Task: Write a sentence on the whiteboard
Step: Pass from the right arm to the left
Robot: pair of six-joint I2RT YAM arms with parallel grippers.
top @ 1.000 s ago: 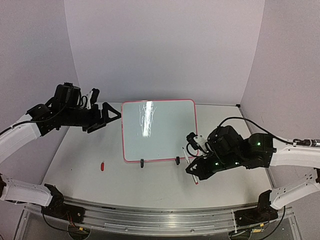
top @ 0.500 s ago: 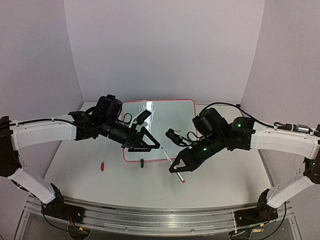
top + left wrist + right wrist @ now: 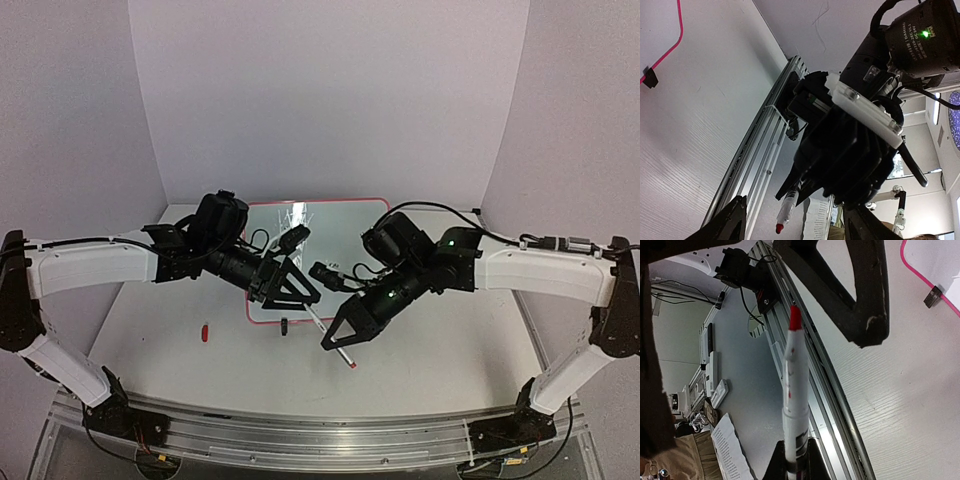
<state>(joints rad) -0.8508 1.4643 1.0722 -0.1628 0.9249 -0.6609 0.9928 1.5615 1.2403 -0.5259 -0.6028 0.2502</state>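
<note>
The whiteboard (image 3: 340, 225) stands at the back of the table, white with a pink frame, half hidden behind both arms; its corner also shows in the wrist views (image 3: 655, 25) (image 3: 940, 260). No sentence shows on the board surface I can see. My right gripper (image 3: 338, 335) (image 3: 792, 455) hangs in front of the board, shut on a white marker (image 3: 345, 357) (image 3: 795, 390) whose red tip (image 3: 795, 317) is bare. My left gripper (image 3: 297, 298) (image 3: 800, 225) faces it from the left, jaws apart and holding nothing. The marker (image 3: 786, 212) hangs just ahead of its fingertips.
A small red cap (image 3: 204, 332) lies on the table at the front left. An aluminium rail (image 3: 300, 430) runs along the near edge. The board's black clip feet (image 3: 285, 325) (image 3: 932, 296) rest on the table. Lilac walls close the back and sides.
Both arms have swung in from the board's sides and now meet in front of it. The right gripper brought the marker along. The left jaws have narrowed somewhat.
</note>
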